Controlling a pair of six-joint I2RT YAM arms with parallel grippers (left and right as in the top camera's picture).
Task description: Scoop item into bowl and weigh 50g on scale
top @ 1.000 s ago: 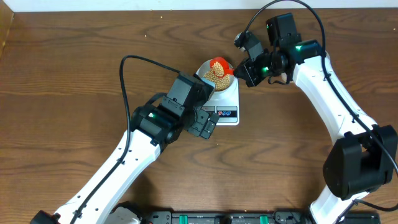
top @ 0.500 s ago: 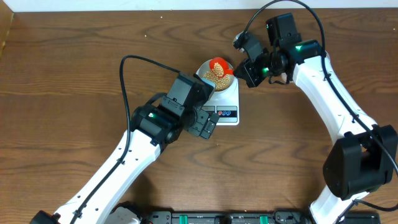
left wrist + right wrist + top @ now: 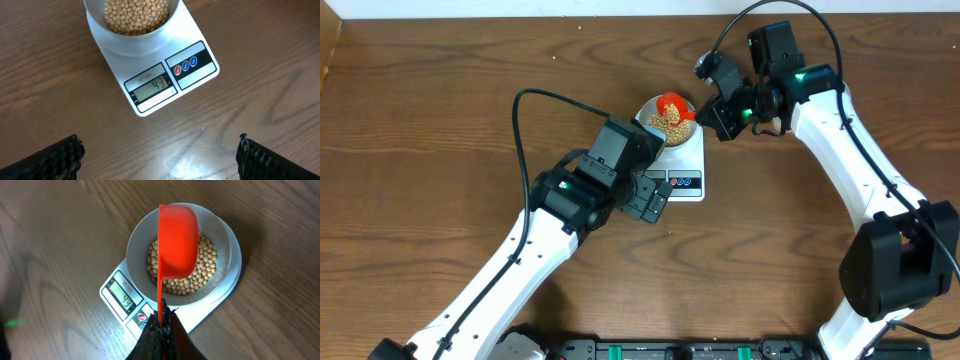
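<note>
At the right gripper (image 3: 161,326), the jaws are closed tight on the thin end of the handle of a red plastic scoop (image 3: 176,240). The scoop reaches forward from the claw, with its cup above the bowl (image 3: 136,240) and inside the rim line. Beans show in the cup. Whether it is tipped or level cannot be told.

The left gripper (image 3: 159,141) is spread wide and holds nothing. It hovers over bare wooden table (image 3: 260,90) just in front of the scale (image 3: 202,27), clear of it.

Handling, by judgement:
- The scoop is rigid and light. The grip at the far end of the handle gives a long lever, so small wrist turns will swing the cup widely.
- The soybeans (image 3: 202,272) are hard, dry, round and free-rolling. They will pour in bursts and bounce or scatter if dropped from height.
- The remaining beans should be added by a slow tilt close to the bowl.
- The bowl looks light and smooth, so a knock from the scoop could shift it on the platform and disturb the reading.

Containers:
- The pale bowl sits centred on the white scale platform.
- It holds a shallow heap of beans covering its floor, well below the rim.
- No stray beans are seen on the scale or table.
- The display (image 3: 152,86) appears to read 43, which is short of target.
- A small top-up is judged outstanding.
</note>
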